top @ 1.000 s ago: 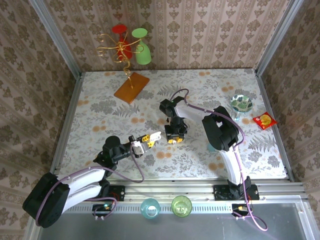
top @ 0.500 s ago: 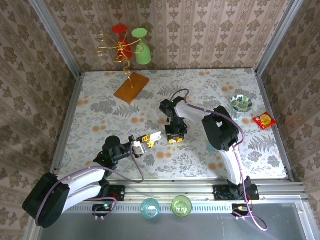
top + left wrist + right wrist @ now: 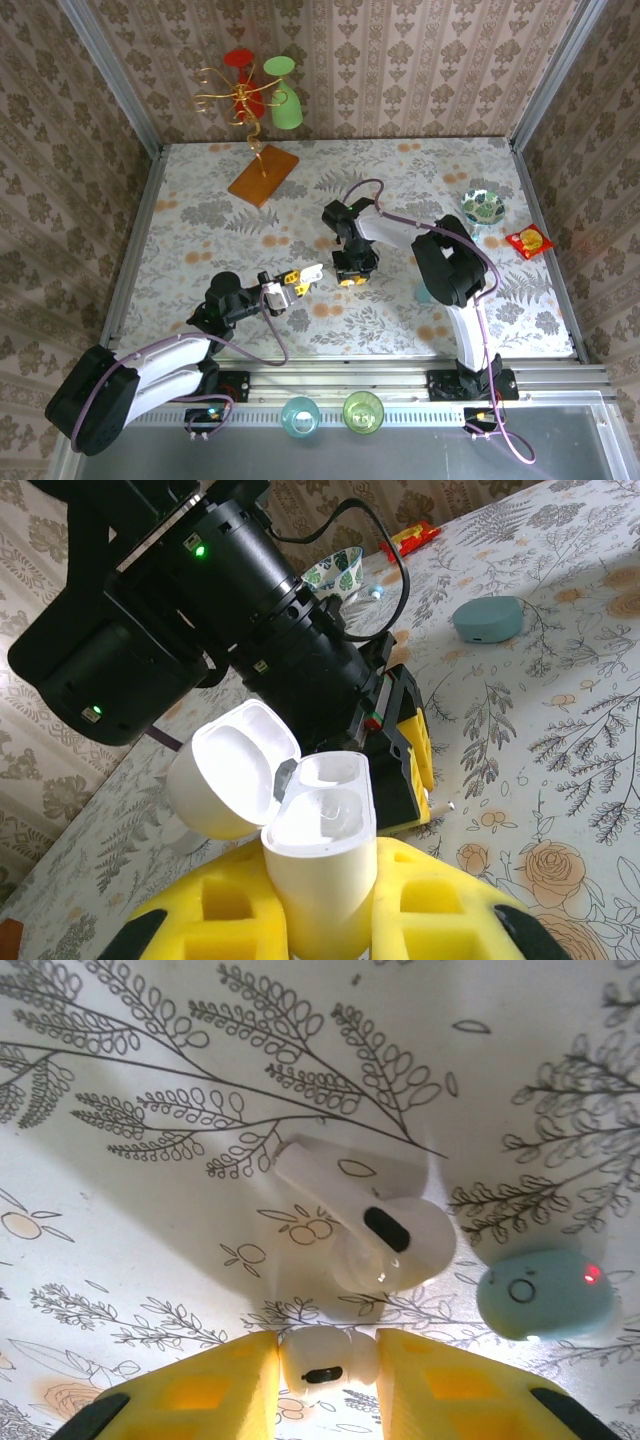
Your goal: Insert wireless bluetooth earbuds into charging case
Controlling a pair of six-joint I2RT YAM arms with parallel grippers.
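Note:
My left gripper (image 3: 320, 925) is shut on the white charging case (image 3: 322, 855), held upright with its lid (image 3: 232, 780) swung open to the left and both wells showing. In the top view that gripper (image 3: 291, 284) hovers left of centre. Just beyond it my right gripper (image 3: 350, 276) points down at the table. Its yellow fingers (image 3: 215, 1385) are part open around a small white earbud (image 3: 325, 1360). A second white earbud (image 3: 375, 1225) lies on the cloth just ahead of it, and a teal pebble-shaped case (image 3: 545, 1295) with a red light rests to its right.
The teal pebble-shaped case (image 3: 425, 293) lies partly under the right arm's elbow. A patterned glass bowl (image 3: 483, 207) and a red packet (image 3: 528, 241) sit at the far right. A cup stand (image 3: 262, 120) occupies the back left. Two cups (image 3: 300, 414) stand on the front rail.
The right arm's elbow has shifted a little to the right and its fingers have drawn slightly closer on the earbud. The left arm and the case have stayed put.

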